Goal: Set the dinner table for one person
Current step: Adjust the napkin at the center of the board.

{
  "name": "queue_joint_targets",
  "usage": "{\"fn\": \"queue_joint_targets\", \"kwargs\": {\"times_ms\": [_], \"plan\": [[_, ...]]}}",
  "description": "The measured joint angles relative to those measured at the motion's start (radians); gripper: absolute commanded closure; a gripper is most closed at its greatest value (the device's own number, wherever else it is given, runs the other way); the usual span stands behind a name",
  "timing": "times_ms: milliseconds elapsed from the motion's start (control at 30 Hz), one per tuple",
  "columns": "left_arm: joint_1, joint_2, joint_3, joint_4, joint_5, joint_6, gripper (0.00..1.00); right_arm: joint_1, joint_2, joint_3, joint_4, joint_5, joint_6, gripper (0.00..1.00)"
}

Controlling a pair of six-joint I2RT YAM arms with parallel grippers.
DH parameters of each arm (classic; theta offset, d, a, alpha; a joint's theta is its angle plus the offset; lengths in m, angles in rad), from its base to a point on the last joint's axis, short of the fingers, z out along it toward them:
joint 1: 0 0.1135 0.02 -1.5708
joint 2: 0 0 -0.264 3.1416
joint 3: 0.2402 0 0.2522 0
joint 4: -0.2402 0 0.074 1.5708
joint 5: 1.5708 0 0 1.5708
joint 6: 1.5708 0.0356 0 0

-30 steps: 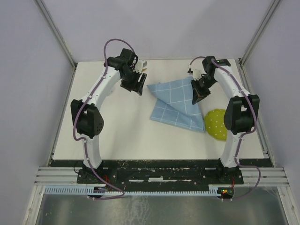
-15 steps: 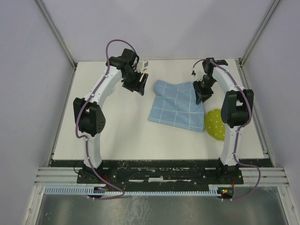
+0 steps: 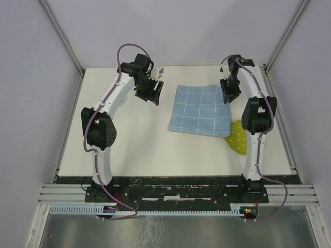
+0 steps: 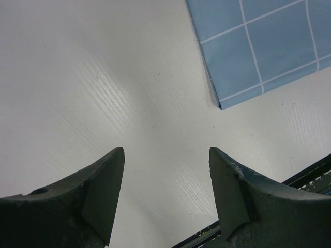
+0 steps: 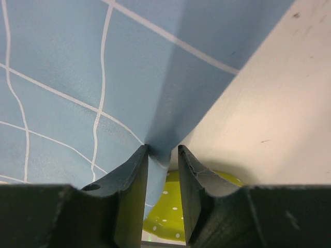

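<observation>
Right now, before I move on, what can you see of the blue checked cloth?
The cloth is thin light-blue fabric with a white grid, spread nearly flat and roughly square on the table's far right part. Its near right corner overlaps the green dotted plate. Its far right corner rises creased between the right gripper's slightly parted jaws.

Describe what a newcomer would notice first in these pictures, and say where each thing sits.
The light-blue gridded cloth stands out, spread flat on the dinner table, right of centre. A lime-green dotted dish shows at its near right corner, partly hidden by cloth and right arm. The right end effector sits at the cloth's far right corner; the left end effector stands open over bare tabletop to its left.
</observation>
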Motion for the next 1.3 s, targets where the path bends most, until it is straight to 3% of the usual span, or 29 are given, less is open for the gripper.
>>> {"fn": "queue_joint_targets", "kwargs": {"times_ms": [567, 767, 1067, 1300], "plan": [[0.0, 0.017, 0.016, -0.001, 0.006, 0.0, 0.27, -0.013, -0.014, 0.073, -0.017, -0.039, -0.003, 0.62], [0.0, 0.031, 0.022, -0.001, 0.008, 0.0, 0.28, -0.014, 0.056, 0.213, -0.043, -0.042, 0.004, 0.63], [0.0, 0.031, 0.022, -0.001, 0.008, 0.0, 0.27, -0.033, 0.037, 0.019, -0.053, -0.086, 0.008, 0.62], [0.0, 0.031, 0.024, -0.001, 0.02, 0.0, 0.27, -0.039, 0.038, 0.019, -0.095, -0.154, 0.005, 0.64]]}}
